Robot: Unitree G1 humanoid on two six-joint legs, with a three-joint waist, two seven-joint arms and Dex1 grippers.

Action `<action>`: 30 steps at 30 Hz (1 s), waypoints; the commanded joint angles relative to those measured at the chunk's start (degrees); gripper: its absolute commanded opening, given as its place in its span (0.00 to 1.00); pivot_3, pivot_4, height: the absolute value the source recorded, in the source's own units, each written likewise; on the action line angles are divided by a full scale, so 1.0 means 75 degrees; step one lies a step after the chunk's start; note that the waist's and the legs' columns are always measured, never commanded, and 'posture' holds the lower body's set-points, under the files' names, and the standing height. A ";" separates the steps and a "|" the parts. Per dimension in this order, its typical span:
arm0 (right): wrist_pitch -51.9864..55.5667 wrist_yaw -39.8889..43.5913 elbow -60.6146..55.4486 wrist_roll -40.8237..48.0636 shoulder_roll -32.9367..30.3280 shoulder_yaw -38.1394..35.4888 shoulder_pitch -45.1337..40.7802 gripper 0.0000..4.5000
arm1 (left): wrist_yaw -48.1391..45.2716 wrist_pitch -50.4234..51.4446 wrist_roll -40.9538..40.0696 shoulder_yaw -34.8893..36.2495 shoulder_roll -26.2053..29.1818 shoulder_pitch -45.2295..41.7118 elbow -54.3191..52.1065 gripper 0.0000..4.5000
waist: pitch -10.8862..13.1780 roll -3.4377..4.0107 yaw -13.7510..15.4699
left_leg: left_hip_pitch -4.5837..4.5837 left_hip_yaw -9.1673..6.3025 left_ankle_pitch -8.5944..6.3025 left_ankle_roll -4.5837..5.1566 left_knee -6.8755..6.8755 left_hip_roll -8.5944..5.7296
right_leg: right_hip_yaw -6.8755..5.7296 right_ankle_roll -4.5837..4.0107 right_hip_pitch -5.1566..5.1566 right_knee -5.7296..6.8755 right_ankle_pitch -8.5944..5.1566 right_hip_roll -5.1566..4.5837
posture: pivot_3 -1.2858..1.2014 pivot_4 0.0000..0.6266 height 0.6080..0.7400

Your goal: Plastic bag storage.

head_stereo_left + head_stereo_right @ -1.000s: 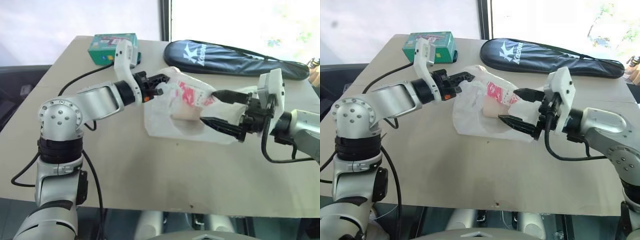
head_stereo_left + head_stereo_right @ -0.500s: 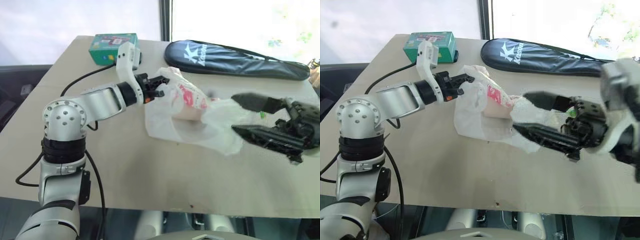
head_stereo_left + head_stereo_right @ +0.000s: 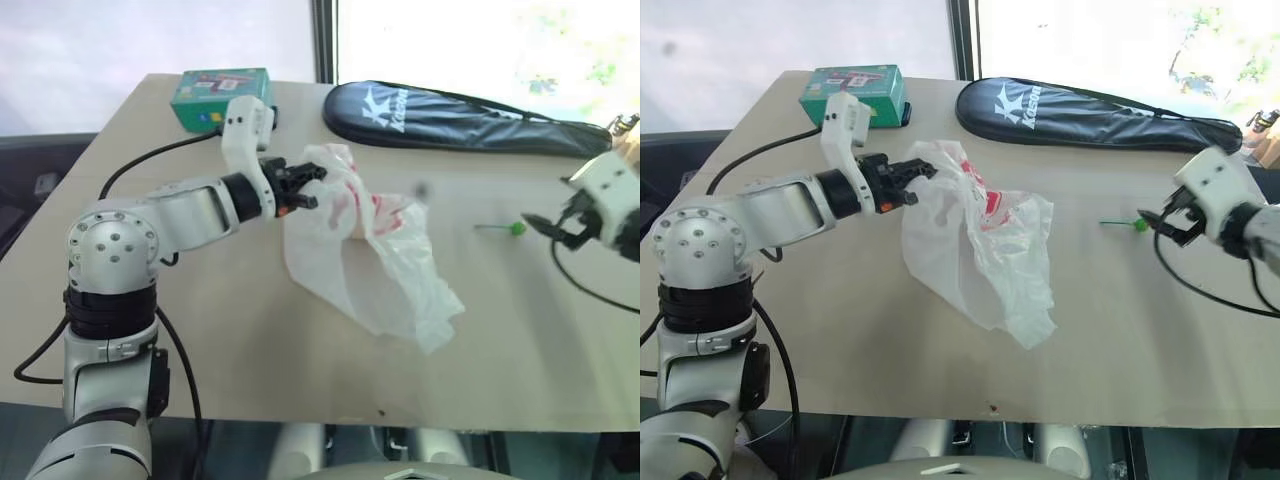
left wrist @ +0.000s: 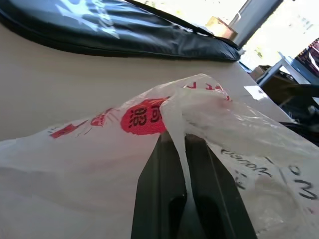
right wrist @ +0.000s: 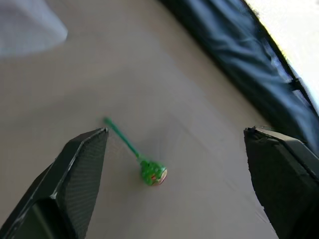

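The plastic bag (image 3: 372,255), thin translucent white with red print, droops from its raised top edge onto the table and trails toward the front right. My left gripper (image 3: 306,186) is shut on that top edge. In the left wrist view the film (image 4: 149,117) is pinched between the two black fingers (image 4: 159,194). My right gripper (image 3: 1152,222) hovers far to the right, apart from the bag, with its jaws wide open and nothing between them (image 5: 175,130).
A small green ball on a thin green stick (image 5: 152,173) lies on the table just in front of the right gripper. A long black racket cover (image 3: 450,118) runs along the back edge. A green box (image 3: 222,95) stands at the back left.
My right gripper has pulled out of the bag and swung far to the right. The bag has gone slack and sagged onto the table. The left gripper keeps its hold.
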 commanded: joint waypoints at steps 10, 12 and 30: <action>-0.1408 0.1361 0.6764 -0.2712 0.2168 0.0847 -0.3439 0.80 | 0.0648 -0.0276 -0.0602 0.0521 0.0425 0.0526 -0.1123 0.00 | 0.0020 0.0013 -0.0061 | 0.0002 -0.0017 0.0000 -0.0003 0.0021 0.0000 | -0.0018 -0.0010 0.0024 -0.0001 0.0008 -0.0010 | 0.52 0.24 1.00; -0.1021 0.2102 0.6860 -0.2618 0.2185 0.0721 -0.3584 0.60 | 0.0742 -0.0342 -0.0651 0.0545 0.0456 0.0603 -0.1197 0.00 | 0.0020 0.0014 -0.0028 | 0.0011 -0.0033 -0.0001 -0.0004 0.0034 -0.0003 | -0.0033 -0.0010 0.0046 0.0003 0.0009 -0.0017 | 0.52 0.24 1.00; 0.4934 0.4003 -0.1551 0.0891 0.0584 -0.3389 -0.0763 0.01 | 0.0163 -0.0455 -0.0184 0.0215 0.0271 0.0356 -0.0707 0.00 | 0.0060 0.0083 0.0157 | -0.0019 -0.0051 -0.0001 -0.0003 0.0024 -0.0022 | -0.0056 -0.0011 0.0023 0.0007 0.0008 -0.0051 | 0.52 0.24 1.00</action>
